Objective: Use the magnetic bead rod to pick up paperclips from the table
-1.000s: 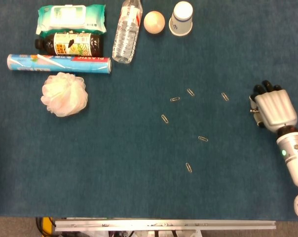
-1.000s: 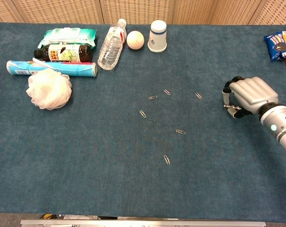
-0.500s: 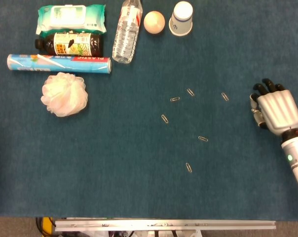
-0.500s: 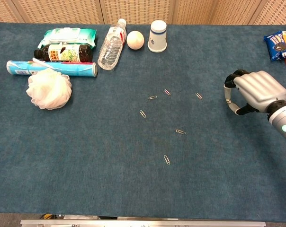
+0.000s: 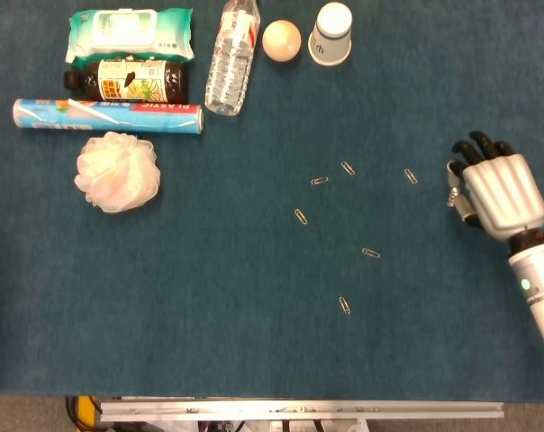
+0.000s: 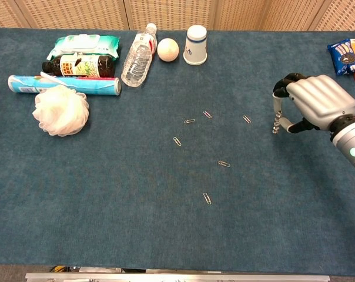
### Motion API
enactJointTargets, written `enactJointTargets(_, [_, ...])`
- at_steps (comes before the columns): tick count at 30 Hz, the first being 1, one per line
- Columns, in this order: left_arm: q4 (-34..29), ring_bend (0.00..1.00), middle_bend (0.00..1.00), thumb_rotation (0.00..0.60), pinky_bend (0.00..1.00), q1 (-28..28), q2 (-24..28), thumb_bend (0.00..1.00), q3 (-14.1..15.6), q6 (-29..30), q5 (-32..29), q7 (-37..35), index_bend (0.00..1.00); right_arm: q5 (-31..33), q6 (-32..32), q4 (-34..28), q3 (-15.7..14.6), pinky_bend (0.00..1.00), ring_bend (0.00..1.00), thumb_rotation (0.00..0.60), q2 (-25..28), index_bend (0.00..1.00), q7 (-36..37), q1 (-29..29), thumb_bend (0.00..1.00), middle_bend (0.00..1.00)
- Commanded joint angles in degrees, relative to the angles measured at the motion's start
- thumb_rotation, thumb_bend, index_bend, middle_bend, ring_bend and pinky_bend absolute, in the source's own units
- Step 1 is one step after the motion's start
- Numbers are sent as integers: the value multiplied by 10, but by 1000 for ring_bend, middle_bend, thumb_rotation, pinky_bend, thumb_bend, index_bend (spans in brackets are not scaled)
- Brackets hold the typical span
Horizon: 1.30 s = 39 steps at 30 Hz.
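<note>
- Since a second earlier, my right hand (image 6: 316,104) had lifted and tipped the magnetic bead rod (image 6: 276,119) upright, tip down, fingers clamped on it.
- Nearest paperclip (image 6: 247,118) lay just to the rod's left on the tabletop (image 6: 136,194); the others were scattered further left.
- My left hand was out of view.

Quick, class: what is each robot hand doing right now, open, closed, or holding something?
Left hand: not in either view.
Right hand: grips the magnetic bead rod, held upright over the table.
</note>
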Motion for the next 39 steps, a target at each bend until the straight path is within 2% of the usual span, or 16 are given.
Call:
enactJointTargets(1, [0,355,435,600,534,1,1,137,0,2,0,-3,416,13,-5,-6,12,298,147,600,-2,533,-9,8,335,289])
enactJointTargets(9, [0,355,435,600,534,9,5,136,0,17,4,-16,416,67,-34,-5,42,298,147,600,-16,533,-39,37,339,289])
enactJointTargets(19, [4,355,435,600,534,14,9,137,1,22,6,-32,416,117,-59,21,62,298,147,600,-42,534,-52,70,339,289])
enactJointTargets(29, [5,355,435,600,534,16,11,137,0,23,4,-41,416,138,-78,44,62,298,147,600,-55,533,-39,89,339,289])
enactJointTargets(39, [6,355,435,600,534,20,13,137,-1,28,6,-47,416,124,-72,34,51,292,147,600,-53,534,-21,93,339,289])
